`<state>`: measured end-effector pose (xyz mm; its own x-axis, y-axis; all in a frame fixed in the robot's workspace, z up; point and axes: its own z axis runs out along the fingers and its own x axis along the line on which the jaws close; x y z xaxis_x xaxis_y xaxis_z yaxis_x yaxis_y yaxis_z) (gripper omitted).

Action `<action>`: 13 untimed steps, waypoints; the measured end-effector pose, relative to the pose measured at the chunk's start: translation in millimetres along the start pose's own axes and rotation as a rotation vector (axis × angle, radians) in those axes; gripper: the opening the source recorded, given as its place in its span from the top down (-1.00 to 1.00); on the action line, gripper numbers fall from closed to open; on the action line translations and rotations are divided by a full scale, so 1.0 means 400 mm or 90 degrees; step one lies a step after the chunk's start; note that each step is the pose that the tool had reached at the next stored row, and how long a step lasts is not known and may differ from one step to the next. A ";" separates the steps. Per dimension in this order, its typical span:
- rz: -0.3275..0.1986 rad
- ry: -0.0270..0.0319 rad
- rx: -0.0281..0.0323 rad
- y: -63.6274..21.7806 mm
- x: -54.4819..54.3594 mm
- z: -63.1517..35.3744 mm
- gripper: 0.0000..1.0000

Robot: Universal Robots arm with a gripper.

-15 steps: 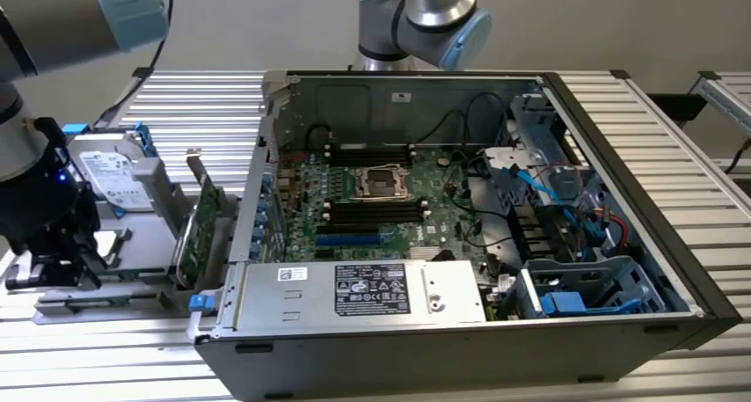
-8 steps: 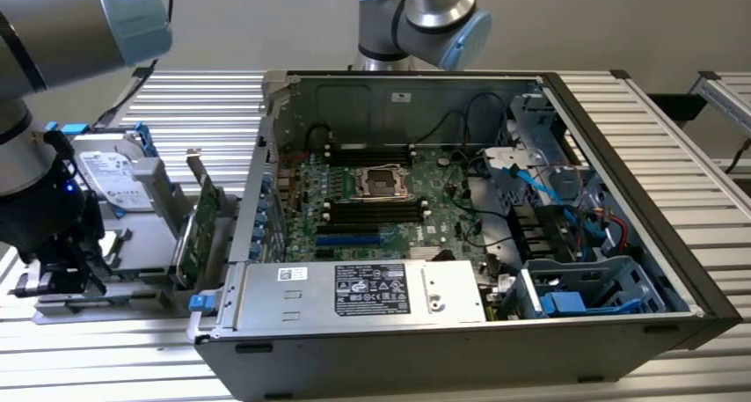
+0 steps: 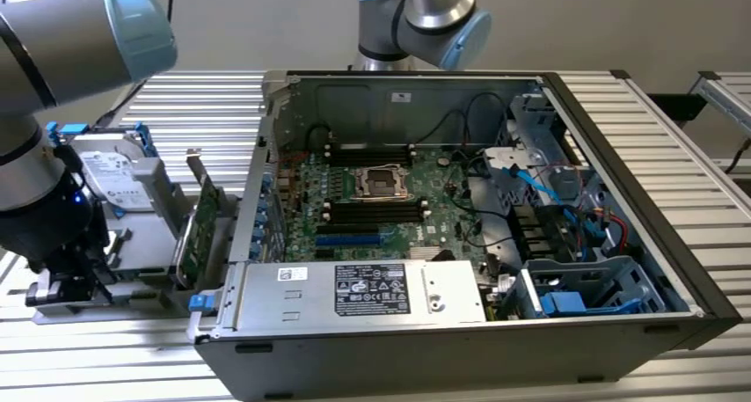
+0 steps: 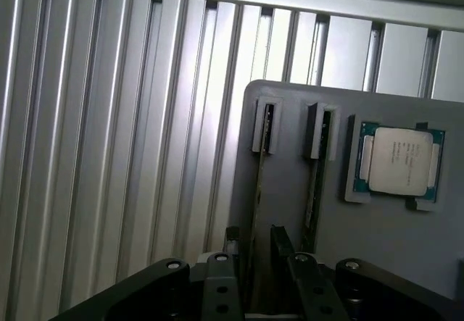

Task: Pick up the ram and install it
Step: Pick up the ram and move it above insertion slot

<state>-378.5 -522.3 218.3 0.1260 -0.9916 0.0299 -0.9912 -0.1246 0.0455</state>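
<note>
- One ram (image 4: 258, 190) stands edge-up in the grey holder (image 4: 287, 158), between my fingers (image 4: 280, 240).
- My gripper (image 4: 255, 243) is part open, pinching nothing: the pickup step.
- Closing calls for staying centred on it.

Cannot make out the chips on the ram (image 4: 259, 183): seen edge-on, one end hidden between the fingers of the gripper (image 4: 255, 243). Cannot tell whether touched or apart. Cannot read the print on the processor (image 4: 400, 160): too small. Lost past the picture's edge: part of the grey tray (image 4: 406, 248), most of the gripper body.
</note>
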 end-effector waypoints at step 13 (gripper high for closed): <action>-0.001 0.0005 0.0000 0.015 -0.003 0.060 0.37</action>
<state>-385.8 -522.9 194.7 0.1269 -0.9914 0.0306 -0.9911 -0.1254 0.0456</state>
